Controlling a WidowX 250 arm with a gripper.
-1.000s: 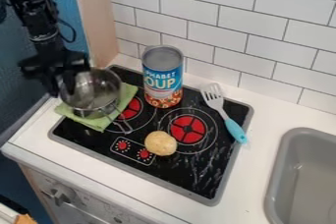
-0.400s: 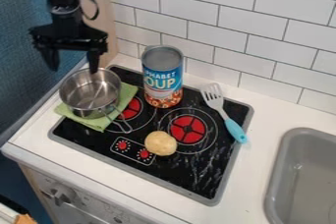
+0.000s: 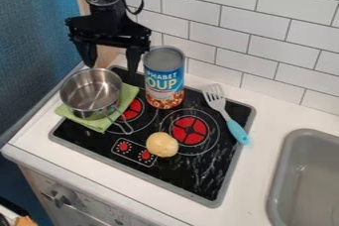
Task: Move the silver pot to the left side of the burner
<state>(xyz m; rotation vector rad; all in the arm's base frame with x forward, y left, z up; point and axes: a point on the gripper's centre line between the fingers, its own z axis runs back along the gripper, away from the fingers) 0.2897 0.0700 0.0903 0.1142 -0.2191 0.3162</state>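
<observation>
Pincer [image 3: 111, 67] at upper left of frame, pointing down, its two fingers spread wide with nothing held between them. One fingertip lines up with the back rim of the silver pot [image 3: 90, 95]; contact cannot be told from this angle. The other hangs just beside the soup can [image 3: 164, 76] as seen here. Pot sits upright at left of frame, on a folded green cloth [image 3: 131, 92], left of the left burner [image 3: 134, 107]; its wire handle points to lower right, over that burner. Cloth lies partly on the black stovetop [image 3: 212, 175], partly on the white surface [image 3: 265, 121]. Soup can stands upright near upper centre. Round yellowish potato [image 3: 162, 144] rests near centre, between the printed controls [image 3: 124, 146] and the right burner [image 3: 190, 131]. Slotted utensil [image 3: 236, 131] lies right of centre, turquoise handle toward lower right, crossing the stovetop's edge. Grey sink [image 3: 301, 175] at lower right.
</observation>
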